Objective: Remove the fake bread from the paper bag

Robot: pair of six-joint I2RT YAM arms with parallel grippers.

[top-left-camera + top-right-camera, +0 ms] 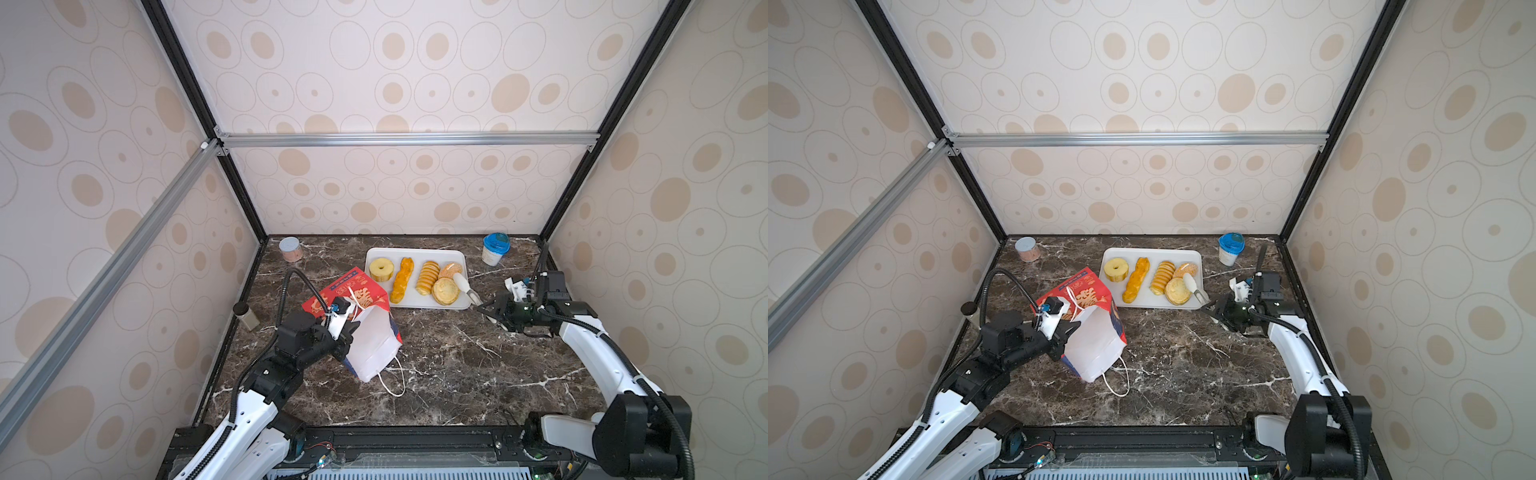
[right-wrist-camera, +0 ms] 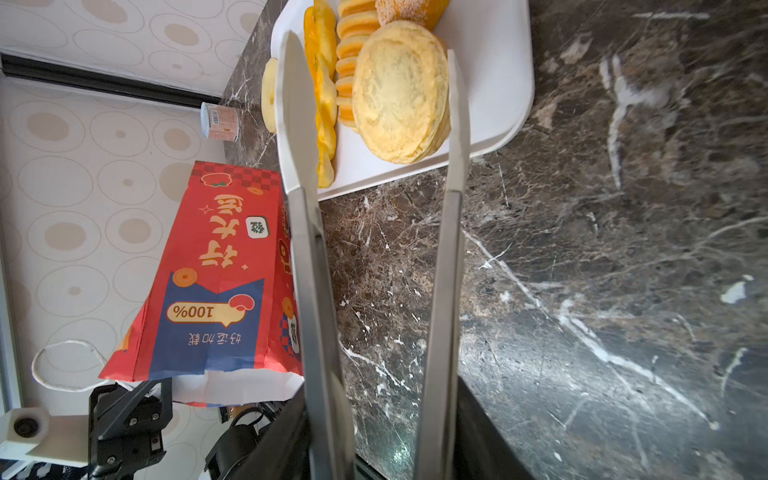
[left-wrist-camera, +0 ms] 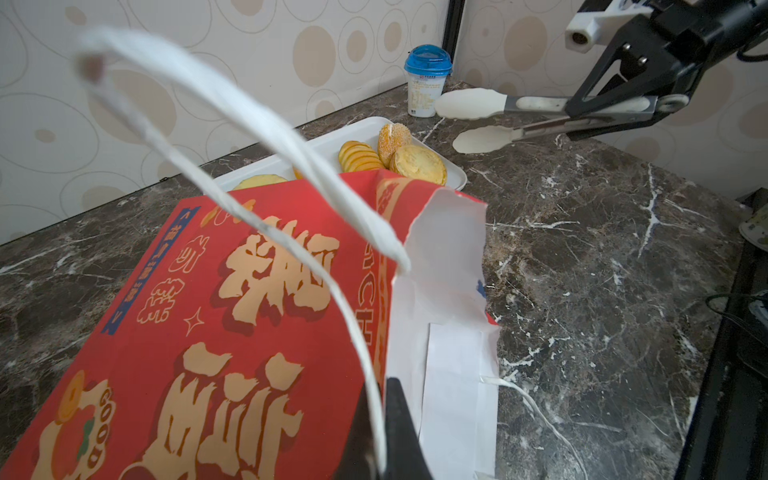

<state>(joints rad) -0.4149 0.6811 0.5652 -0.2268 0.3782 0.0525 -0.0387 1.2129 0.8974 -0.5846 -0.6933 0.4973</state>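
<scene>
The left gripper point(image 3: 380, 415) is clamped tight on the rim of the paper bag point(image 1: 376, 343), beside a cord handle. It holds the bag tilted a little left of the middle of the bench point(image 1: 457, 374), so the mouth stays open. The right gripper point(image 1: 489, 312) grips tongs point(image 2: 309, 257), spread partly apart either side of a round bun point(image 2: 399, 91), probably to release it. Five pieces of fake bread point(image 1: 401, 279) lie on the tray point(image 1: 415, 302) by the back edge. Whether one remains inside the bag I cannot tell.
</scene>
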